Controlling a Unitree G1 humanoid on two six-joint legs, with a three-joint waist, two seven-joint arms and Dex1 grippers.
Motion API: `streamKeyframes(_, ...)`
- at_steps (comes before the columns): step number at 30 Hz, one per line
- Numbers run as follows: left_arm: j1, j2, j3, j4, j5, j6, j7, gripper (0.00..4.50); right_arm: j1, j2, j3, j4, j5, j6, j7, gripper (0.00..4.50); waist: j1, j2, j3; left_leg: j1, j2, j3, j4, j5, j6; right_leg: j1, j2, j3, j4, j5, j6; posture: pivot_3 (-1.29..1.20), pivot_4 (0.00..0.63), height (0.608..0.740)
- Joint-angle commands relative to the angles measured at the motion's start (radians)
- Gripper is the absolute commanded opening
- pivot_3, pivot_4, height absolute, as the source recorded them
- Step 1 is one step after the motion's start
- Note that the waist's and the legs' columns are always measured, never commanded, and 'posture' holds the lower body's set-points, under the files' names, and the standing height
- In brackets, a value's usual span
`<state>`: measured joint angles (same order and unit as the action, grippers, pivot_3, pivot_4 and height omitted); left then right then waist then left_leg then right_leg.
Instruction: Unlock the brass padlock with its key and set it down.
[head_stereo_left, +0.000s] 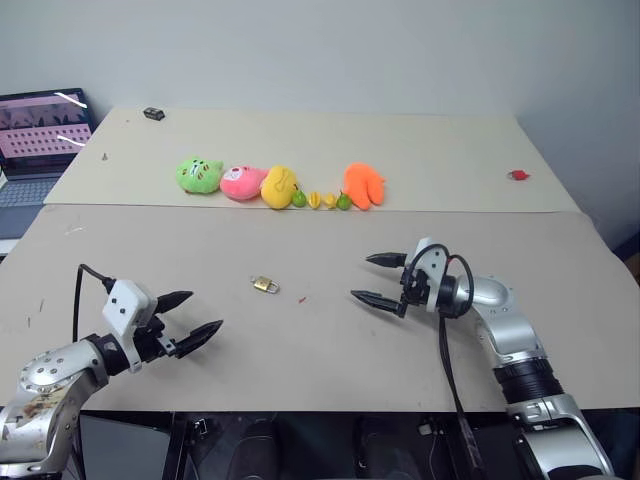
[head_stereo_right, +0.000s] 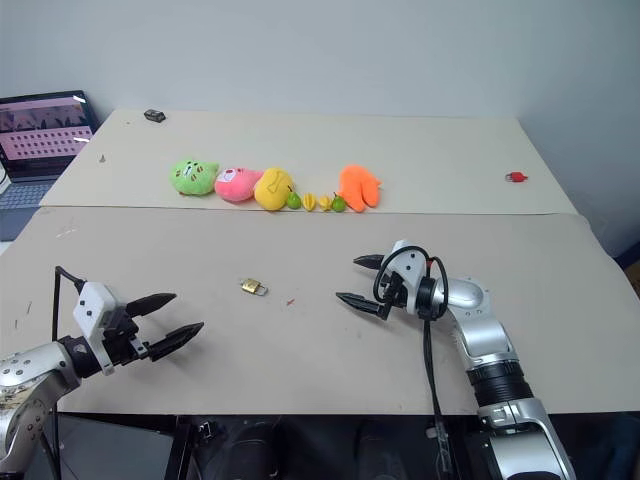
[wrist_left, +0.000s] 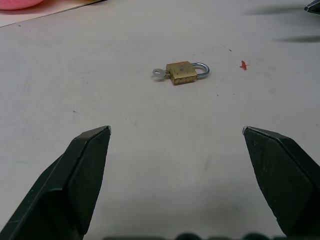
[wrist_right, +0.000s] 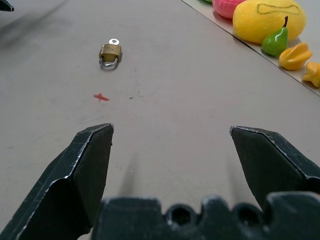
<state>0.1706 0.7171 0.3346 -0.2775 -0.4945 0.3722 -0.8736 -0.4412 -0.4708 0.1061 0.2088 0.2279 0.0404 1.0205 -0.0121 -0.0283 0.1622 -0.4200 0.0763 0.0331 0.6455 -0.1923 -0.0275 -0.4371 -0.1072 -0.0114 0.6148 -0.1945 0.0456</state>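
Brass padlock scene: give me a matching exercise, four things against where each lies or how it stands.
Things:
1. brass padlock
2. green plush
3. laptop
4. left hand

Places or states:
A. off the table's left side
B. open, holding nothing
C. left end of the toy row
D. lying on the table between both hands, key in it

Pairs: 1-D, 2-C, 3-A, 4-B

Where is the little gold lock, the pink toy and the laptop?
brass padlock (wrist_left: 181, 73), left wrist view, on its gold body.
pink plush toy (head_stereo_left: 243, 182), left eye view, on its middle.
laptop (head_stereo_left: 42, 126), left eye view, on its lit screen.
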Motion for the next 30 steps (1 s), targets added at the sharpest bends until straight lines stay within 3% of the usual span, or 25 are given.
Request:
streamKeyframes(1, -0.028, -0.002, 0.006, -0.007, 0.006, -0.027, 0.011, 4.5, -0.016, 0.007, -0.015, -0.028, 0.013, -0.019, -0.004, 4.41, 0.0, 0.0, 0.0, 0.0, 0.0, 0.0, 0.0, 0.0, 0.0, 0.0, 0.0, 0.0, 0.0, 0.0, 0.0, 0.0, 0.15, 0.722)
streamKeyframes(10, -0.099, -0.005, -0.016, 0.097, 0.085, -0.151, 0.01, 4.5, -0.056, 0.096, 0.048, -0.072, -0.013, 0.057, -0.06, 4.41, -0.002, 0.0, 0.0, 0.0, 0.0, 0.0, 0.0, 0.0, 0.0, 0.0, 0.0, 0.0, 0.0, 0.001, -0.002, 0.0, 0.15, 0.722)
streamKeyframes(21, -0.12, 0.038, 0.054, 0.365, 0.131, -0.319, -0.03, 4.5, -0.173, 0.245, 0.228, 0.143, -0.228, -0.028, -0.166, 4.41, -0.003, 0.0, 0.0, -0.001, 0.0, 0.0, 0.0, 0.0, 0.0, -0.002, 0.0, 0.0, 0.001, 0.002, -0.003, 0.0, 0.15, 0.722)
streamKeyframes(30, -0.175, 0.034, 0.029, 0.37, 0.136, -0.334, -0.026, 4.5, -0.22, 0.351, 0.252, 0.259, -0.276, -0.078, -0.224, 4.41, -0.003, 0.0, 0.0, -0.001, 0.0, 0.0, 0.0, 0.0, -0.001, -0.002, 0.0, -0.001, 0.002, 0.002, -0.003, 0.0, 0.15, 0.722)
